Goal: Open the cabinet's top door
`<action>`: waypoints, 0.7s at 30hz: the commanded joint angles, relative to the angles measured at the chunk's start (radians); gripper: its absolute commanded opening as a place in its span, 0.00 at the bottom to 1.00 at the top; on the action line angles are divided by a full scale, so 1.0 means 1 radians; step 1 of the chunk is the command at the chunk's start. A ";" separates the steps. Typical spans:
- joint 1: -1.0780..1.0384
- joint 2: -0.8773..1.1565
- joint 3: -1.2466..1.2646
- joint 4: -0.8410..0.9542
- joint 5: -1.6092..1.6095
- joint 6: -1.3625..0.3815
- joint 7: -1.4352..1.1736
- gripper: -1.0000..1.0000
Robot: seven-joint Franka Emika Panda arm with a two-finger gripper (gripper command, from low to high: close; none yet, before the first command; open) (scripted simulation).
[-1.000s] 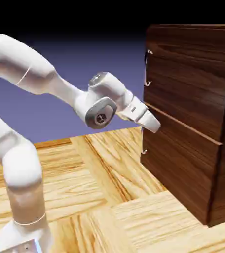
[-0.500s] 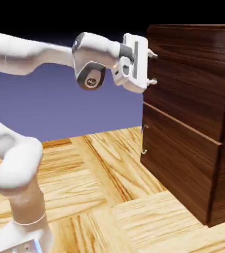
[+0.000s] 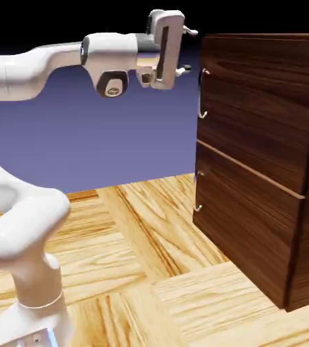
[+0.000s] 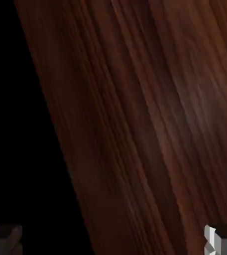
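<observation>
Step in hand, we judge: lining up on the top door's handle (image 3: 202,93). The claw (image 3: 188,50) hangs spread wide, empty, near the cabinet (image 3: 265,156) top corner, at about 10 o'clock from the handle. We'd drop it toward 4 o'clock, straddle the bar, then close. The top door (image 3: 252,115) sits shut. We count one cabinet, two panels, two handles, one wooden floor.

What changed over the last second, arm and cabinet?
The gripper rose from the height of the seam between the two panels to the top door's handle, then drew back a little toward the exterior view's left and higher. It now stands open, level with the cabinet's top edge and apart from the handle. It holds nothing. The top door and the lower panel stayed shut.
</observation>
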 commanded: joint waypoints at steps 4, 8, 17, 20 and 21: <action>-0.094 -0.044 0.115 0.070 0.174 0.015 0.172 0.50; -0.187 -0.087 0.230 0.141 0.348 0.030 0.344 0.50; -0.391 -0.183 0.482 0.294 0.728 0.062 0.720 0.50; -0.463 -0.185 0.507 0.351 0.722 0.050 0.732 0.50; -0.500 -0.186 0.520 0.380 0.720 0.044 0.739 0.50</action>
